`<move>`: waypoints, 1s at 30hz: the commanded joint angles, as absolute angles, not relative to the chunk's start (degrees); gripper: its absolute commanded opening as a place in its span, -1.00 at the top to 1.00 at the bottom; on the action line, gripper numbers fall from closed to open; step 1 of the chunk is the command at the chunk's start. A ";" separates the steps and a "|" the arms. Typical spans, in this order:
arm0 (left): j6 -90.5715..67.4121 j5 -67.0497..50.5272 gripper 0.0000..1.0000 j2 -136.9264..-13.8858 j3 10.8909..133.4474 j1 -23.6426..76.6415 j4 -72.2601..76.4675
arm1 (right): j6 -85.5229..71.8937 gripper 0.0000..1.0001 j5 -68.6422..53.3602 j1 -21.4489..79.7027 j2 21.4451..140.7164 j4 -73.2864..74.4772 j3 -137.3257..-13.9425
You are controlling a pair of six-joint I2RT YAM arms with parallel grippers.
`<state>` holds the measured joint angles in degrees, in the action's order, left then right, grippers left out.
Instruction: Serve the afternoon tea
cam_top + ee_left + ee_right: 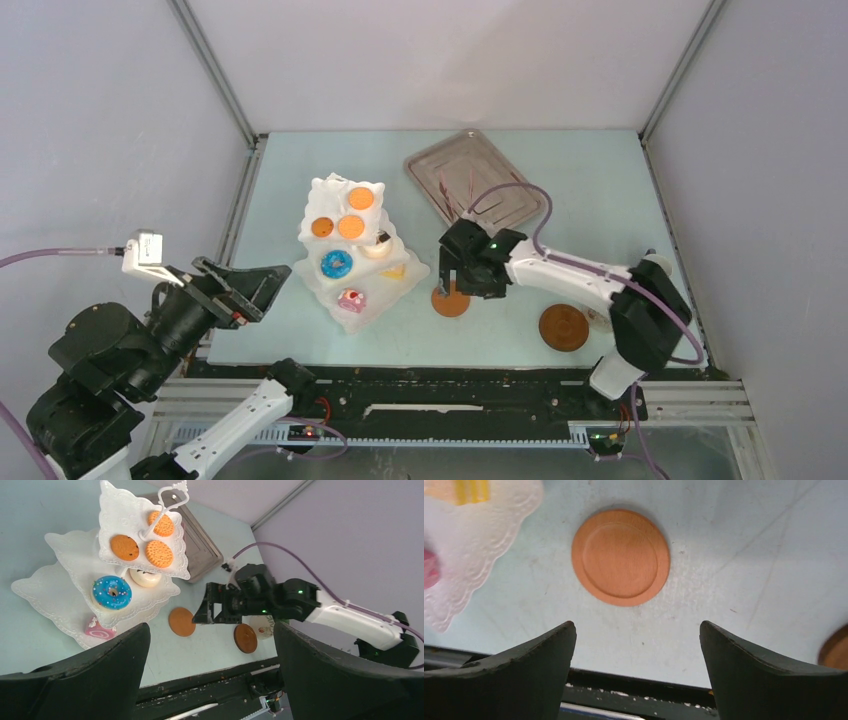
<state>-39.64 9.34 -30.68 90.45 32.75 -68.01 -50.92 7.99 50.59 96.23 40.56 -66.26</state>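
stand (322, 188) loaded with pastries (337, 264) sits left of centre on the surface (600, 190), left fingers (90, 680) spread empty short of it, right fingers (519, 675) spread empty above a coaster (620, 556) laid flat just beside it, probably to take a drink, a second coaster (563, 326) further right.

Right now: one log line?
right gripper: open, empty, at coaster beside stand | left gripper: open, empty | pastries: on stand

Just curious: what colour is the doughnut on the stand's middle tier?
Blue doughnut, pale sprinkles; left wrist view shows it best.
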 commanded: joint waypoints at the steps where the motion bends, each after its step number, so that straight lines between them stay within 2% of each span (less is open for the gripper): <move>1: -40.26 7.22 -0.99 -32.15 89.50 32.61 -64.77 | -45.59 -0.90 13.07 50.53 85.41 44.98 -68.03; 7: -40.51 6.97 -1.00 -31.82 87.84 32.61 -63.69 | -37.03 -0.85 27.78 46.06 67.58 50.61 -68.13; 12: -40.58 6.51 -0.99 -32.07 87.51 32.60 -63.27 | -32.47 -0.88 33.23 27.16 53.52 51.44 -65.67; 16: -40.52 6.16 -0.99 -32.27 87.76 32.61 -63.30 | -27.04 -0.89 30.25 9.71 45.34 46.34 -61.89; 21: -40.56 6.33 -0.99 -32.26 88.25 32.61 -63.74 | -27.06 -0.87 22.81 -10.14 46.30 45.01 -58.28; 26: -40.69 6.57 -0.99 -32.41 89.41 32.61 -64.85 | -29.34 -0.86 25.06 -15.42 53.21 45.70 -57.40; 30: -40.63 7.34 -0.99 -32.03 90.00 32.61 -66.09 | -32.60 -0.75 18.61 -20.67 59.54 46.85 -57.09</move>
